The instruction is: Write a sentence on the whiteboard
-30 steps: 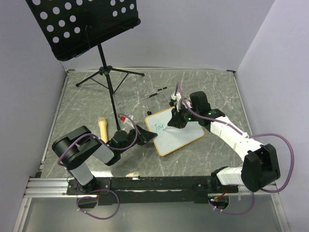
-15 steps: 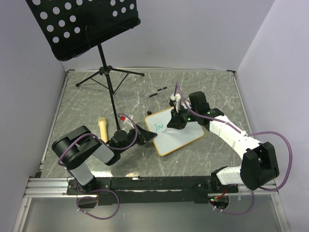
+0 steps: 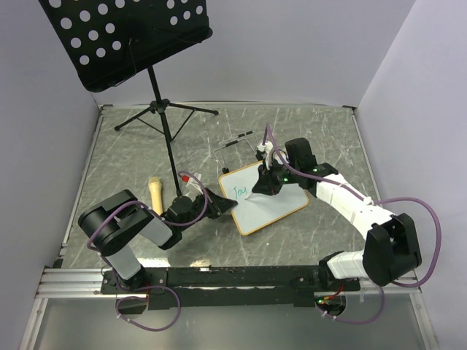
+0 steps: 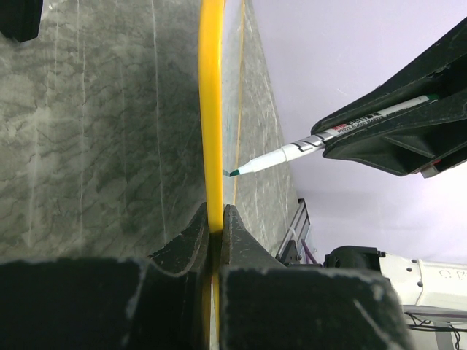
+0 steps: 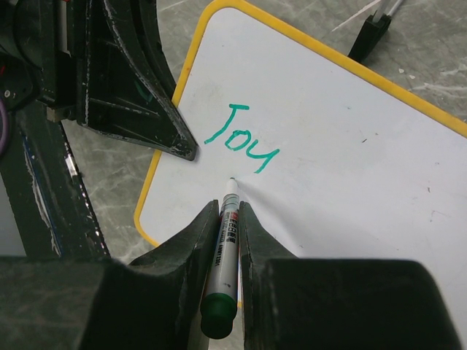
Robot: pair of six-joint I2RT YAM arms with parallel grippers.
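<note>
The whiteboard (image 3: 271,204), white with a yellow-tan frame, lies at the table's middle and carries the green letters "Joy" (image 5: 241,140) near its left end. My left gripper (image 3: 225,203) is shut on the board's left edge; the left wrist view shows the frame (image 4: 211,109) edge-on between the fingers. My right gripper (image 3: 261,188) is shut on a green marker (image 5: 228,232). The marker tip (image 5: 232,180) sits at the board surface just below the letters. The marker also shows in the left wrist view (image 4: 306,146).
A black perforated music stand (image 3: 131,36) on a tripod (image 3: 166,113) stands at the back left. A tan microphone-like object (image 3: 155,193) lies left of the left gripper. A thin wire holder (image 3: 237,146) lies behind the board. Walls enclose the table.
The right gripper with the marker has shifted very slightly; the letters read the same. The left arm has not moved.
</note>
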